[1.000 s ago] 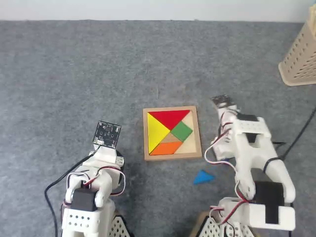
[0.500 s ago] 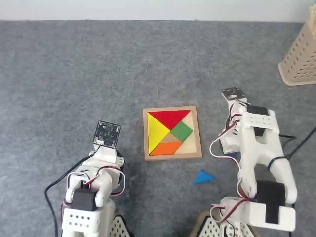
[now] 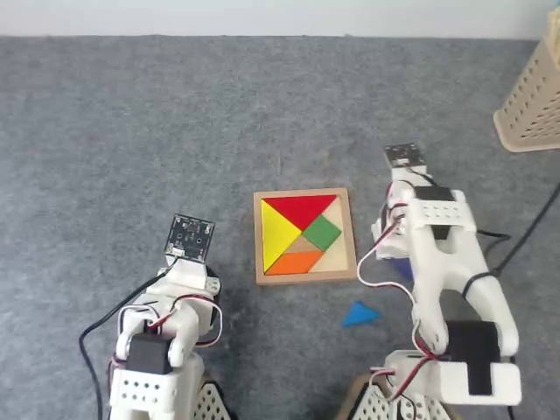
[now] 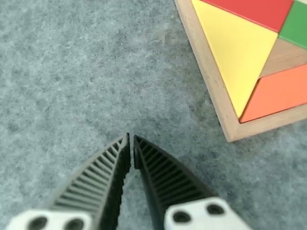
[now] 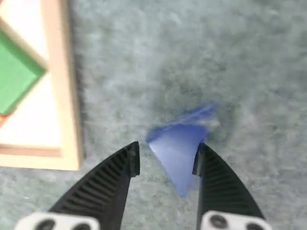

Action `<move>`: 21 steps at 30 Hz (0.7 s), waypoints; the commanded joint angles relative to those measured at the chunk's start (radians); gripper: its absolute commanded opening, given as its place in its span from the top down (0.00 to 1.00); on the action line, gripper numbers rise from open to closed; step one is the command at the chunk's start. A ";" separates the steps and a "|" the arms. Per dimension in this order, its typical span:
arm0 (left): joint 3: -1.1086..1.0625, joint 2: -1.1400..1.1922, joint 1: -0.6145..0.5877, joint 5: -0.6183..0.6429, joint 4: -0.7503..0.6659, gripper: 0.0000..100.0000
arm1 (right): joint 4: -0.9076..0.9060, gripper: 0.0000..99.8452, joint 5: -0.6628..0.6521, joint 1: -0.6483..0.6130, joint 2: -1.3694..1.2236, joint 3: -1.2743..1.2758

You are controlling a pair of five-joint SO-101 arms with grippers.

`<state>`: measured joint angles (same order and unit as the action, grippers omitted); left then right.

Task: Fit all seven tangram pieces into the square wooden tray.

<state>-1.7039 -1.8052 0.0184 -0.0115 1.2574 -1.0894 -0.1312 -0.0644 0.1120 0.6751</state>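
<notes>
R hand: partly open, fingers down by the tabletop. Blue piece lies flat betw. them, close against one finger, a gap to the other; not gripped. Just beside the hand, on its inner side: tray, w/ green sq. inside & bare wood next to it. Behind the hand, nearer the arm base: light-blue tri., loose on the tabletop, apart from the tray.

L hand: narrow, fingertips all but touching, holding nothing, over bare tabletop. Ahead of it & toward the other arm: tray corner, near but apart. Inside, orange piece & yellow tri. nearest, red tri. beyond. Far past R hand, at the tabletop's edge: basket.
</notes>
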 commanded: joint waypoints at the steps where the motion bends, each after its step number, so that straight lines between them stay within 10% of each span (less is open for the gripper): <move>1: 0.019 -0.021 -0.002 0.006 0.006 0.99 | 0.018 0.82 0.017 0.007 -0.022 -0.054; 21: 0.019 -0.021 -0.002 0.006 0.006 0.99 | 0.073 0.84 -0.026 0.073 -0.194 -0.075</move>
<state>-1.7039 -1.8052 0.0169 -0.0115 1.2574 -1.0157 -0.1343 -0.0092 -0.0706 0.6137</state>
